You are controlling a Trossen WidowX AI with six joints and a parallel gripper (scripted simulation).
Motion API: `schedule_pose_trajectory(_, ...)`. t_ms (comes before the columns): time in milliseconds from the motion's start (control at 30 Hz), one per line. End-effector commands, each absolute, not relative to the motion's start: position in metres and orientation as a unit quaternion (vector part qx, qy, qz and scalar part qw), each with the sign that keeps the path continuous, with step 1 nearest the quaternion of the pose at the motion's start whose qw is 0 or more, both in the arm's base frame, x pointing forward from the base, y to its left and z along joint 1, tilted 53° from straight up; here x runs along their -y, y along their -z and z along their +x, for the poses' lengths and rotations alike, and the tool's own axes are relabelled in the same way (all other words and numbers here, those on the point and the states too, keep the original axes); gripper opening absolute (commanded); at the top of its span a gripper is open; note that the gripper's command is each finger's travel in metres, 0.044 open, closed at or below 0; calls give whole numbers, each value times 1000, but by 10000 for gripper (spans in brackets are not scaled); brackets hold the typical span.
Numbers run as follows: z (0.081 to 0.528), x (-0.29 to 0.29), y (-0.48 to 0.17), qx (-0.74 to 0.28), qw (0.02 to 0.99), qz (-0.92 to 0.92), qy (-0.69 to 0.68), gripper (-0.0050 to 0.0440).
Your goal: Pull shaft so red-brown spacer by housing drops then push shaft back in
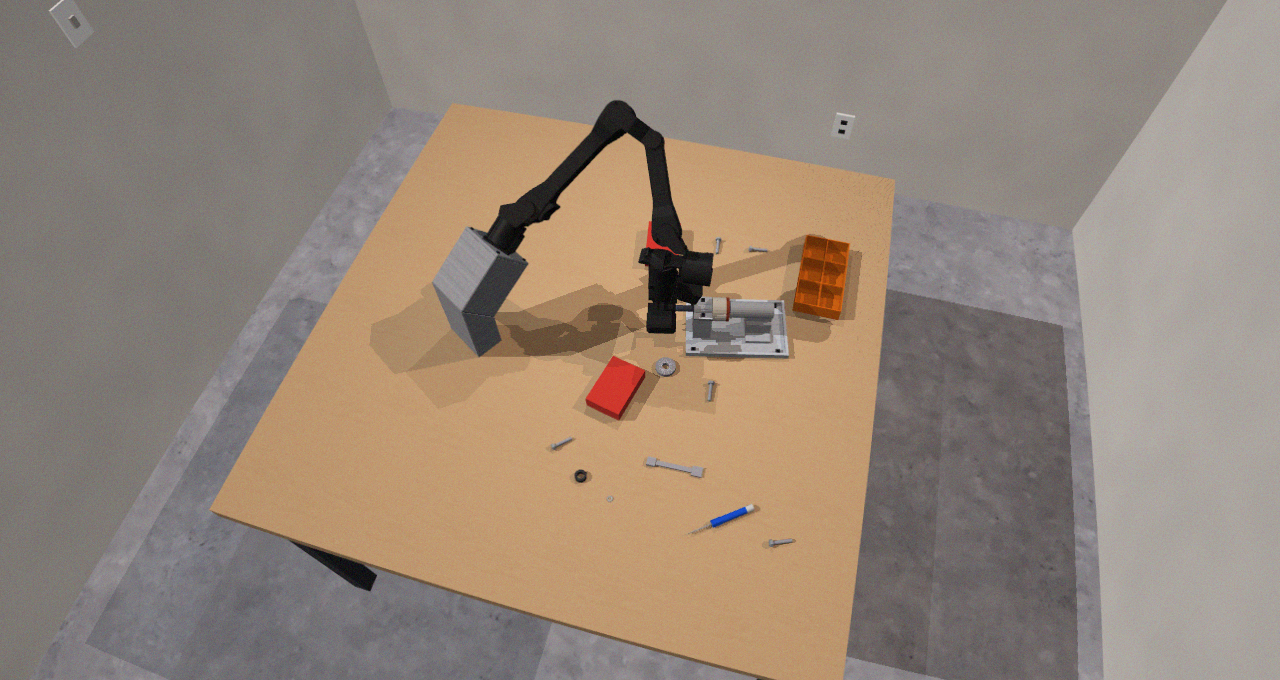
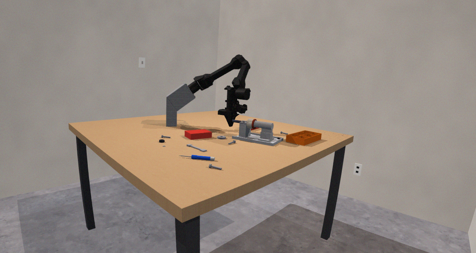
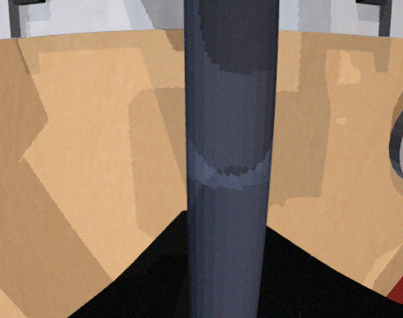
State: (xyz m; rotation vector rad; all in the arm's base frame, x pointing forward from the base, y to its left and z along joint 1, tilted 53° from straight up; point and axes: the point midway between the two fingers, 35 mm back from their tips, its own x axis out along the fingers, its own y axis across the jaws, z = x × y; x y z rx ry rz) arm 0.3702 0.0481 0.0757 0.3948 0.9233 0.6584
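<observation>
One slim dark shaft is being held by the hand, which is pinching narrow on the bare end that is sticking out of the small upright support, on the side away from the big housing block. In the wrist view the shaft is running straight up the middle of the picture toward the grey base plate, with the black of the hand showing on both sides of it low down. The red-brown spacer is sitting on the shaft just beside the housing, and a pale spacer is sitting next to it toward the support; whether there are more pale rings than that is hard to tell at this size. The shaft is looking like a stiff, smooth metal rod, so it is likely sliding easily along its own line but slipping in a loose pinch, and any sideways pull is probably making it bind in its holes. The best hold is where the hand is now, on the free end, square to the rod. The spacers are looking small and light, so they are likely dropping and rolling at the least jolt. The whole fixture is resting on the tabletop near an orange tray.
</observation>
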Motion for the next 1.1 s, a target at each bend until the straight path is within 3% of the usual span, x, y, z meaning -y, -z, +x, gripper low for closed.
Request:
schedule_pose_trajectory(0,368,-48,-75,-435,824,185,-311,0)
schedule_pose_trajectory(1067,366,-49,-73,-435,824,185,-311,0)
